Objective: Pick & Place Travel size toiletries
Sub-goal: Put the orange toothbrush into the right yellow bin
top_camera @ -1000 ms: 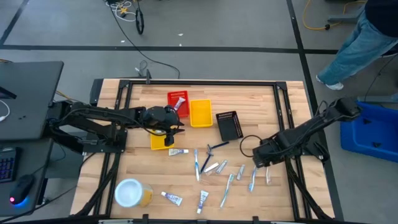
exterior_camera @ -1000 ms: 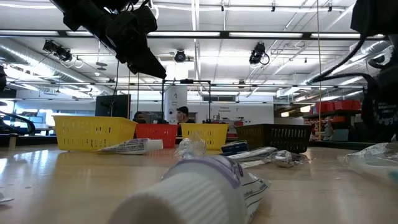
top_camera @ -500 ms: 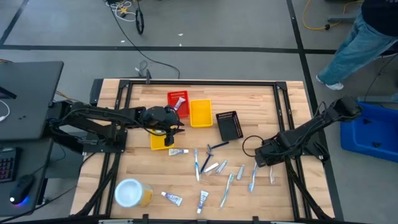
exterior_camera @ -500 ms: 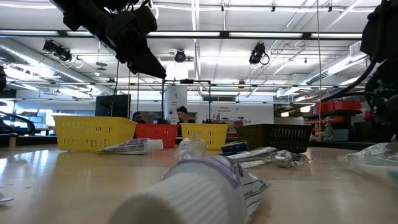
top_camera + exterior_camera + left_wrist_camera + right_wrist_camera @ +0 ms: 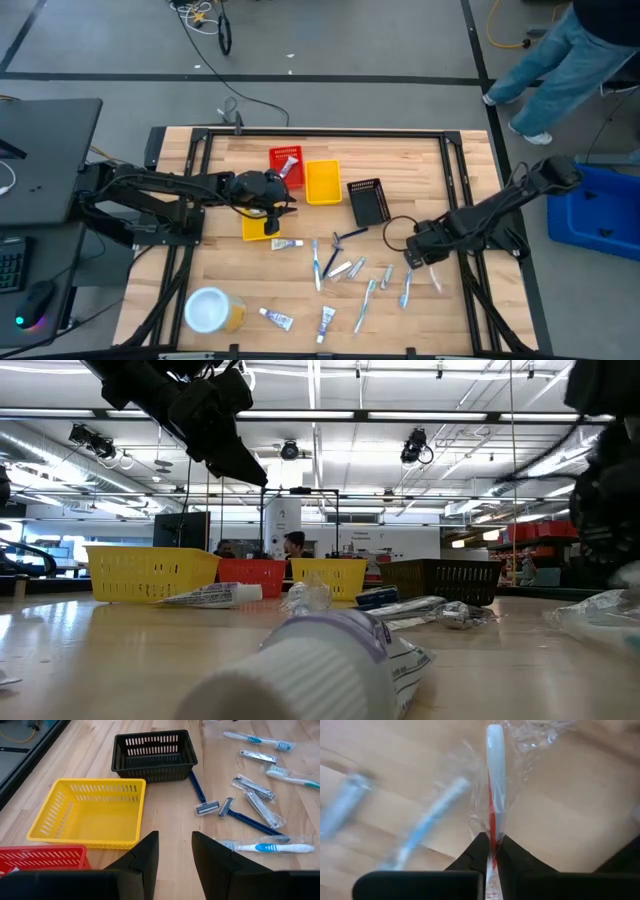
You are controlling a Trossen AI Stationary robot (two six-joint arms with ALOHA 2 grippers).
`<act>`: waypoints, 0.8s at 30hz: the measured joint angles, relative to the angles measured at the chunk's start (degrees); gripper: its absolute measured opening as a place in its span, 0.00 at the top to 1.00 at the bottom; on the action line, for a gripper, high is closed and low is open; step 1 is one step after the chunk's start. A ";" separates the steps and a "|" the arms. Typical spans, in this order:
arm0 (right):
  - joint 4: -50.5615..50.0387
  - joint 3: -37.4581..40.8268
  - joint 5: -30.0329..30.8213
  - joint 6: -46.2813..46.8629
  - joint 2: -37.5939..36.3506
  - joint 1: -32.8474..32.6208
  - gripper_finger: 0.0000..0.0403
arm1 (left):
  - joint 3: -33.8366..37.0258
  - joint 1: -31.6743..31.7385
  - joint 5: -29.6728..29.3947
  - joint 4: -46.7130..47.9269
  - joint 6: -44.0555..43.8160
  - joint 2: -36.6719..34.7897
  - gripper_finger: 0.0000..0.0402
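Pinching a wrapped red-and-white toothbrush lengthwise between its fingers, the right gripper sits at the table's right side, baskets well leftward, nearer the half-open left gripper.

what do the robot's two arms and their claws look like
Both arms are dark, nearly black, jointed segments. The left arm ends in a bulky black wrist and the left claw, two flat matte black fingers. The right arm carries a looping black cable; the right claw has slim black fingers.
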State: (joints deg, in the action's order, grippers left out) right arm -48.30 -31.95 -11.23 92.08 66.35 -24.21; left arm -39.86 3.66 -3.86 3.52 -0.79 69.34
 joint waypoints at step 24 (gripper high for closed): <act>54.34 -9.46 50.34 -54.98 1.69 20.50 0.94 | 0.00 0.00 -1.29 -0.05 1.04 0.01 0.69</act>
State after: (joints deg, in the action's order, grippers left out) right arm 6.04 -41.40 39.11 37.10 68.03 -3.71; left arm -39.86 3.66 -5.15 3.46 0.26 69.35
